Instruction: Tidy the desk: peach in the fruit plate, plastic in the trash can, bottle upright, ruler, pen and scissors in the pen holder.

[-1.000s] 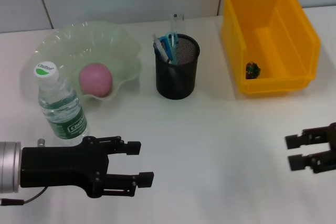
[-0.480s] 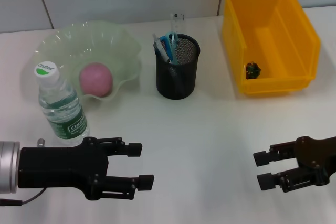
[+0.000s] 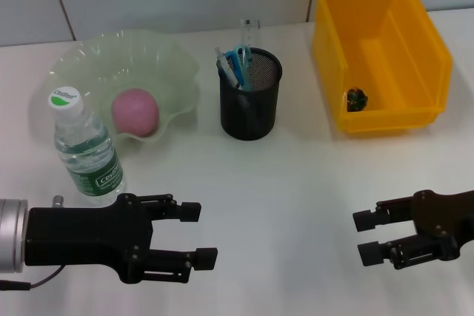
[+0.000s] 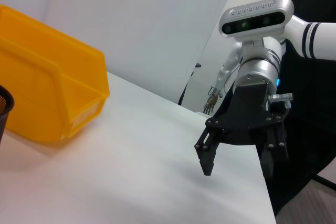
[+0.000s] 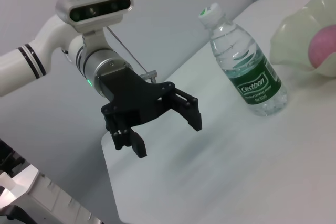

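The pink peach (image 3: 135, 112) lies in the pale green fruit plate (image 3: 81, 64). A water bottle (image 3: 85, 149) stands upright in front of the plate. The black mesh pen holder (image 3: 249, 98) holds a clear ruler (image 3: 250, 31), blue-handled scissors (image 3: 242, 57) and a pen (image 3: 227, 64). A small dark scrap of plastic (image 3: 356, 98) lies inside the yellow trash can (image 3: 385, 120). My left gripper (image 3: 196, 234) hovers open near the table's front left, empty, just right of the bottle. My right gripper (image 3: 366, 236) is open and empty at the front right.
The right wrist view shows the left gripper (image 5: 168, 137) beside the bottle (image 5: 247, 69), with the plate (image 5: 299, 35) behind. The left wrist view shows the right gripper (image 4: 237, 167) near the table edge and the yellow trash can (image 4: 47, 98) farther off.
My right gripper has come in from the right edge toward the table's middle, still open. The left arm and all objects have stayed put.
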### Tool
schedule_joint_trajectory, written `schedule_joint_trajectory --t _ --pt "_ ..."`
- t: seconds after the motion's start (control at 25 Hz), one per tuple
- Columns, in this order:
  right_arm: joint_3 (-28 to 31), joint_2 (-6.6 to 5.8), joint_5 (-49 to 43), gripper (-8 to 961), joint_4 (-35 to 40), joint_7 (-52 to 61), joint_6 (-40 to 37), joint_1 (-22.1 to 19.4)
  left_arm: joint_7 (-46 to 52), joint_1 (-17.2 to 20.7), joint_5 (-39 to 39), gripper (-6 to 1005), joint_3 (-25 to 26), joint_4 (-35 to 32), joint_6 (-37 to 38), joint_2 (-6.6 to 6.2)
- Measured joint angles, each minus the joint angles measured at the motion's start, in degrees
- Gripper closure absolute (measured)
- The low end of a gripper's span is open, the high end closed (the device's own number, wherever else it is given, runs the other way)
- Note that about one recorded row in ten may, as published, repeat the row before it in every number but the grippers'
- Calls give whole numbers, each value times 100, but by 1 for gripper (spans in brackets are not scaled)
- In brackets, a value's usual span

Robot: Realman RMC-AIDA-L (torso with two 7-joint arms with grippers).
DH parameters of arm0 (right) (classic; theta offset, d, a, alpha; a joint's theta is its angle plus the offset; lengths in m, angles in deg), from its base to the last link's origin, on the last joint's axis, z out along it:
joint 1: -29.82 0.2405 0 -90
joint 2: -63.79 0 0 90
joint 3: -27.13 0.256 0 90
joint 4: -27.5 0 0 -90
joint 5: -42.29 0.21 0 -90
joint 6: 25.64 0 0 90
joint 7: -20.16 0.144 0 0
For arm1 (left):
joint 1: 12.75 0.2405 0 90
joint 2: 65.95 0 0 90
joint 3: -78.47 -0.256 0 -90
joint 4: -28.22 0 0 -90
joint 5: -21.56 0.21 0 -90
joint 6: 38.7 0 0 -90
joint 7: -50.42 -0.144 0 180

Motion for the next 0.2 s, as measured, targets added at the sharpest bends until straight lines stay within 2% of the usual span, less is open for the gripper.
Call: schedule_joint_trajectory --t 0.2 --pt "2 11 8 194 0 -3 -9 12 -2 0 5 188 -8 -1 3 0"
